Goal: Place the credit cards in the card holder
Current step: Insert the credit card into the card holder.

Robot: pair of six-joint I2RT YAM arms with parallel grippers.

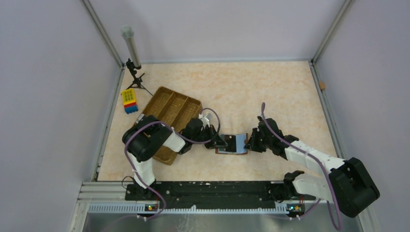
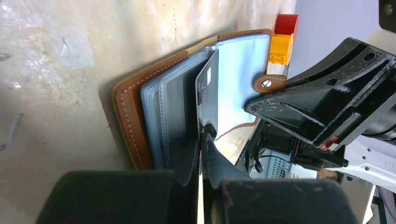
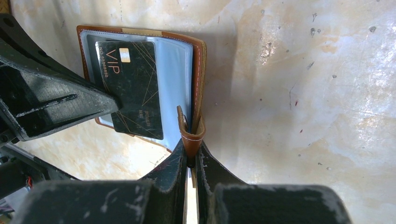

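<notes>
The brown card holder (image 1: 232, 151) lies open on the table between the two arms, its clear blue-grey sleeves (image 3: 173, 70) showing. A dark credit card (image 3: 133, 88) with gold "VIP" lettering lies partly over those sleeves. My left gripper (image 2: 204, 135) is shut on this card's edge; the card (image 2: 208, 86) stands edge-on above the sleeves in the left wrist view. My right gripper (image 3: 189, 156) is shut on the holder's brown strap (image 3: 190, 135) at its near edge. In the top view the left gripper (image 1: 220, 142) is left of the holder and the right gripper (image 1: 249, 143) is right of it.
A large brown compartmented tray (image 1: 171, 113) sits beside the left arm. A yellow-and-blue block (image 1: 129, 100) and a small tripod with a grey cylinder (image 1: 131, 48) stand at the far left. A red-and-yellow brick (image 2: 283, 37) shows beyond the holder.
</notes>
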